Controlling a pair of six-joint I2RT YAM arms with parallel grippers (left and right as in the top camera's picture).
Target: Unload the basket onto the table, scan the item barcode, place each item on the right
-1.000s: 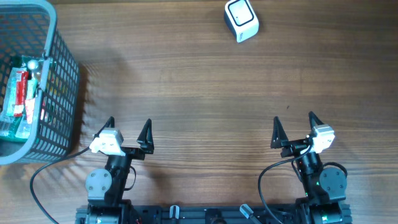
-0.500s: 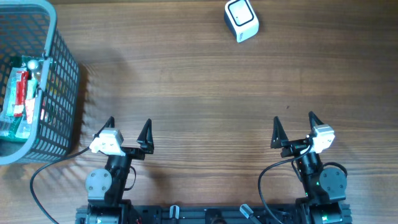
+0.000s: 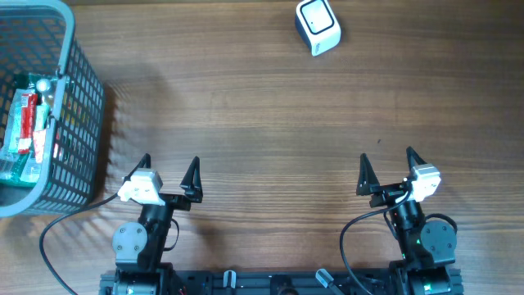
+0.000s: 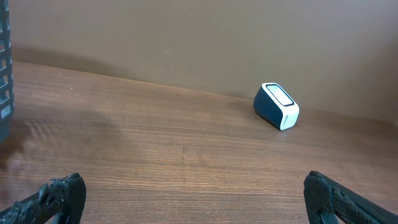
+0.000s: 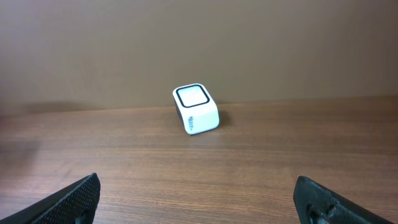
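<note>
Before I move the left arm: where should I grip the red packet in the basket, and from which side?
I'd come straight down with the left pincer: the basket walls block every side. The red packet lies long toward and away from the arms, so close across its narrow width near the middle. Its thickness is unclear.

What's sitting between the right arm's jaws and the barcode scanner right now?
Nothing: that stretch is bare wooden table up to the barcode scanner, shown in the overhead view and confirmed by the right wrist view.
</note>
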